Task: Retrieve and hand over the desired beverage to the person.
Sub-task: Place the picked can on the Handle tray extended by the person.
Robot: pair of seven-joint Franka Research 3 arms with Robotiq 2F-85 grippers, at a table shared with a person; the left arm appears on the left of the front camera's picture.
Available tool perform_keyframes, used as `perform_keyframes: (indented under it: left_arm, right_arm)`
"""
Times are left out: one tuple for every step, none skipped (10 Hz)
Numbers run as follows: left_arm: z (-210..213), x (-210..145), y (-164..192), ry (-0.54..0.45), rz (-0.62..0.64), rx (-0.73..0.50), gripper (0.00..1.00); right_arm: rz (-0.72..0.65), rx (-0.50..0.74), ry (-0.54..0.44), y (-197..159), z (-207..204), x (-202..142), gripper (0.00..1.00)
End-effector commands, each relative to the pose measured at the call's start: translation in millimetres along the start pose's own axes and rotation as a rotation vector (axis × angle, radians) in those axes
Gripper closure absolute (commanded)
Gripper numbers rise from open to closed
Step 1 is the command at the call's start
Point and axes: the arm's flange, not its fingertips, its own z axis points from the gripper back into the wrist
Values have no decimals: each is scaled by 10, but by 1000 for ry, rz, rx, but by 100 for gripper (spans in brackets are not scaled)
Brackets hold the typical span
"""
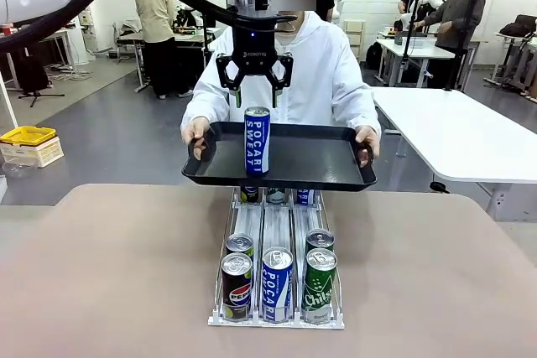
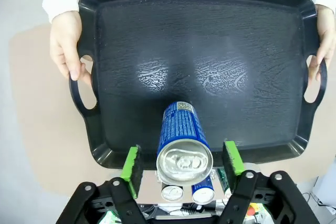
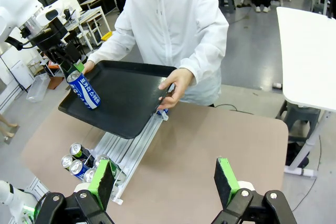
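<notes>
A blue Pocari Sweat can [image 1: 257, 140] stands upright on a black tray [image 1: 323, 159] that the person [image 1: 327, 64] in a white hooded jacket holds by both handles above the table's far edge. My left gripper [image 1: 256, 96] hangs just above the can, open. In the left wrist view its green pads [image 2: 132, 161] stand on either side of the can [image 2: 181, 129] with a small gap on each side, over the tray [image 2: 220, 51]. My right gripper [image 3: 165, 182] is open and holds nothing above the brown table, well away from the tray [image 3: 131, 98].
A clear can rack [image 1: 277, 278] stands mid-table under the tray's near edge, with Pepsi, Pocari and Chilsung cans at its front. The person's hands [image 2: 65, 43] grip the tray's handles. White tables and other people are in the background to the right.
</notes>
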Motion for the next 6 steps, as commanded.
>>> perform_keyframes:
  left_arm:
    - [53, 28, 30, 21, -24, -18, 0]
    - [49, 29, 32, 24, -24, -18, 0]
    - [48, 30, 33, 25, -24, -18, 0]
    - [50, 27, 36, 26, -26, -19, 0]
    - [56, 21, 44, 25, -26, -19, 0]
    - [66, 27, 50, 25, -26, -20, 0]
  right_arm:
    - [0, 27, -3, -1, -29, 8, 0]
    - [0, 27, -3, -1, -29, 8, 0]
    - [0, 27, -3, -1, -29, 8, 0]
    - [0, 27, -3, -1, -29, 8, 0]
    - [0, 27, -3, -1, -29, 8, 0]
    - [0, 27, -3, -1, -29, 8, 0]
